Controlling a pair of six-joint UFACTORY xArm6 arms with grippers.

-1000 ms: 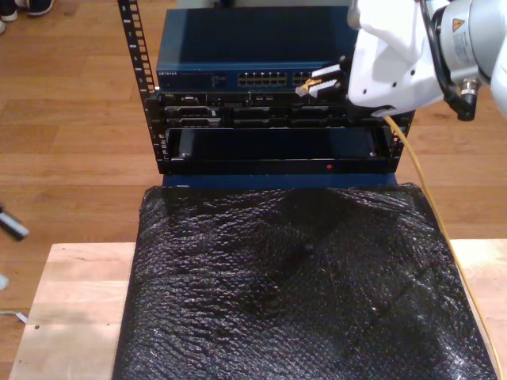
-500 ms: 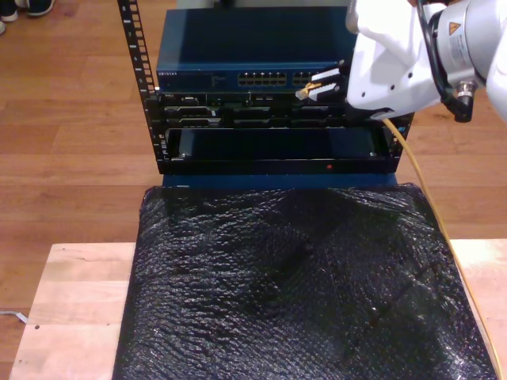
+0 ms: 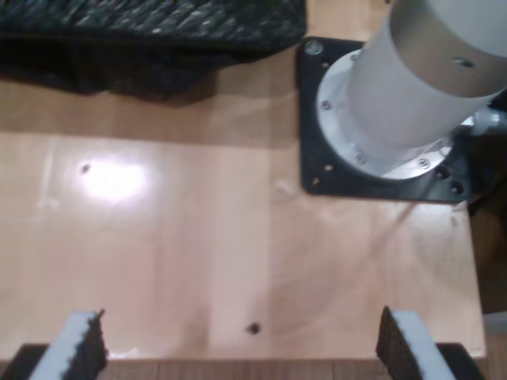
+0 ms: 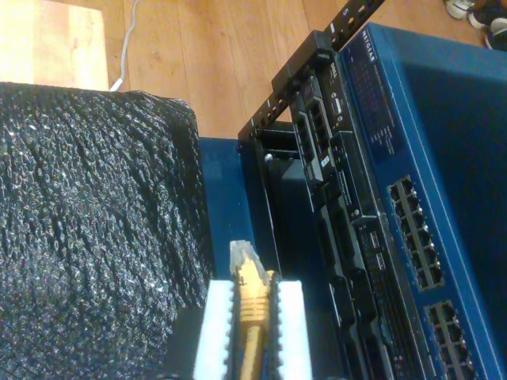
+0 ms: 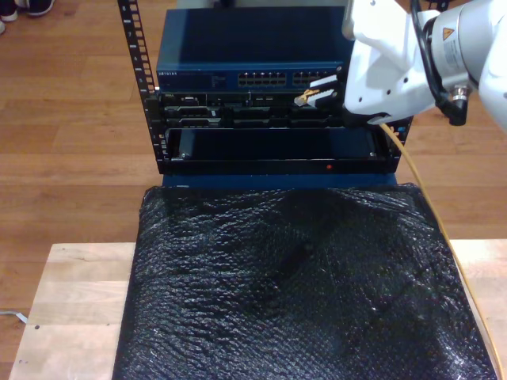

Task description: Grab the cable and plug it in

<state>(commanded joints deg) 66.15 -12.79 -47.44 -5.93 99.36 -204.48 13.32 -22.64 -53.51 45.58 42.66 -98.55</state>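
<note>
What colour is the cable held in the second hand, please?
Yellow-orange, with a clear plug; the cable shows best in the second wrist view.

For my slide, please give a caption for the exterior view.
My second pincer holds the yellow cable before the blue switch.

Yellow warning triangle on arm (image 5: pixel 448 35)

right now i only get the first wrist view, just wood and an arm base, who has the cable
Observer: My second gripper is shut on the cable, with the clear plug poking past the fingers.
Operator: is it plugged in yet
Observer: No. The second wrist view shows the plug short of the rack, off the blue switch.
Operator: where's the slack
Observer: It trails down the black mat along the exterior view's right.
</note>
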